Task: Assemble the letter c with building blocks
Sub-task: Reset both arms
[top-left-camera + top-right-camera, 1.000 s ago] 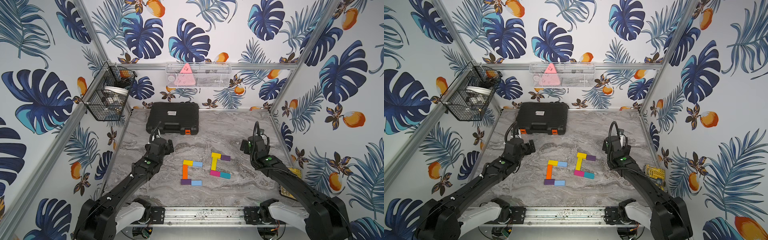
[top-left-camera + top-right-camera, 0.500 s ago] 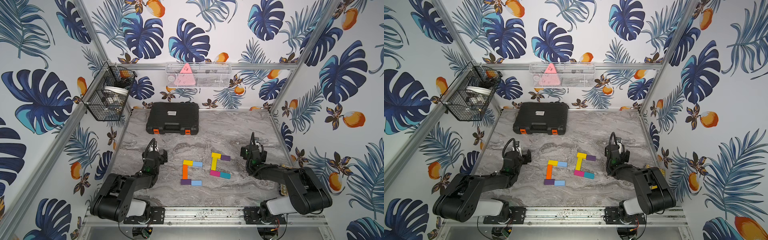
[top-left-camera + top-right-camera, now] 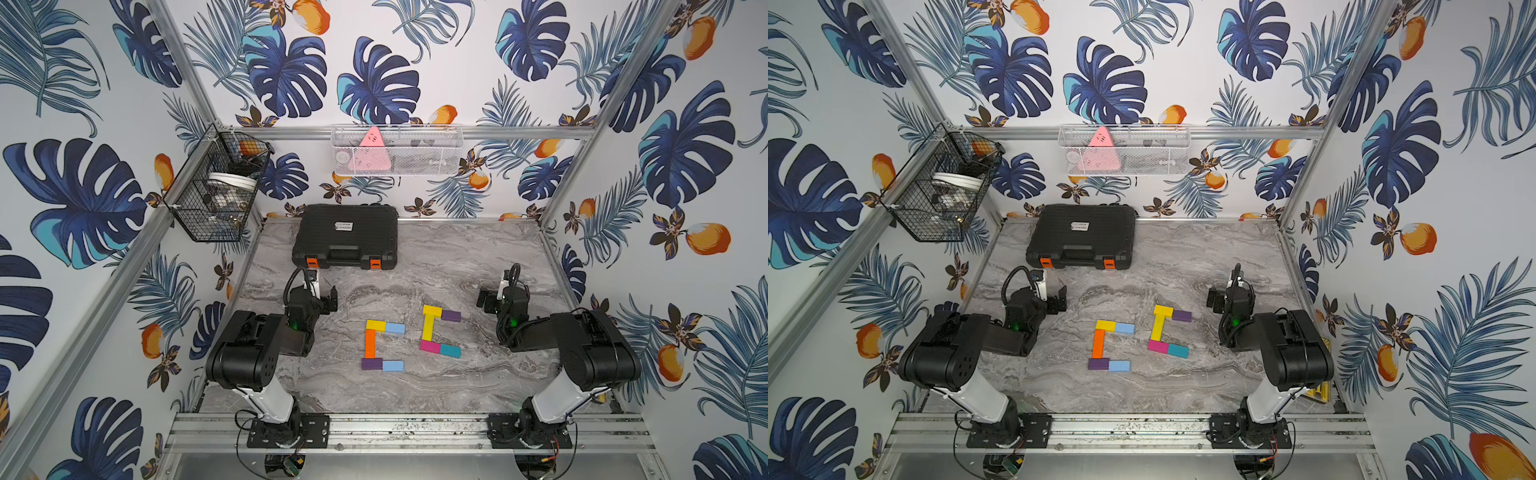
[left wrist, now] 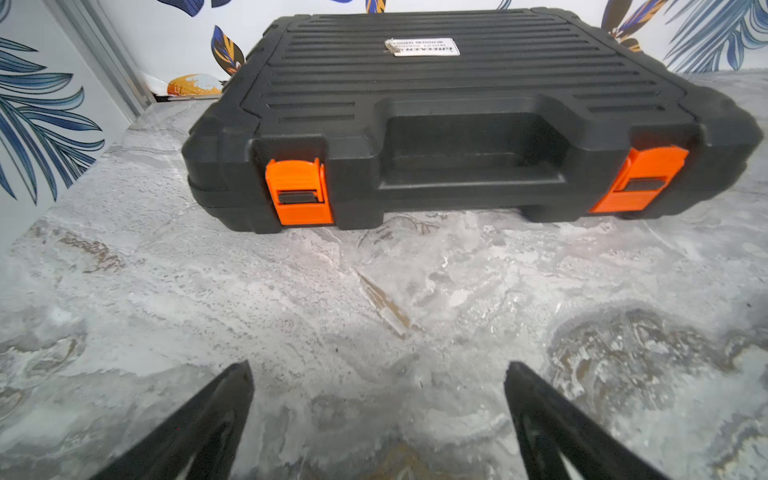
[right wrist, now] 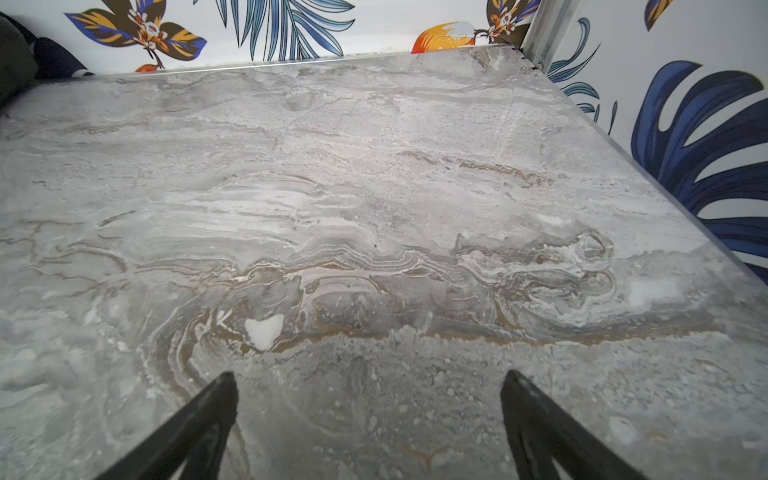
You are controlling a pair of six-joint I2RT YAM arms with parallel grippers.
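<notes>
In both top views the building blocks lie flat mid-table as two C shapes. One has a yellow block point(image 3: 375, 325), a light blue block point(image 3: 395, 328), an orange bar point(image 3: 370, 343) and a purple block point(image 3: 372, 364). To its right, a yellow bar point(image 3: 1158, 327) joins a purple piece point(image 3: 1182, 316), a magenta piece point(image 3: 1158, 346) and a teal piece point(image 3: 1178, 351). My left gripper point(image 3: 322, 297) point(image 4: 378, 370) hovers open and empty left of them, facing the case. My right gripper point(image 3: 492, 297) point(image 5: 370, 378) is open and empty to their right, over bare marble.
A shut black case point(image 3: 345, 241) point(image 4: 457, 124) with orange latches lies at the back left. A black wire basket point(image 3: 216, 191) hangs on the left wall and a white mesh tray point(image 3: 397, 149) on the back wall. Both arms are folded low near the front rail point(image 3: 407, 430).
Both arms have drawn back and folded down toward their bases, away from the blocks. The grippers stayed open. The blocks have not moved.
</notes>
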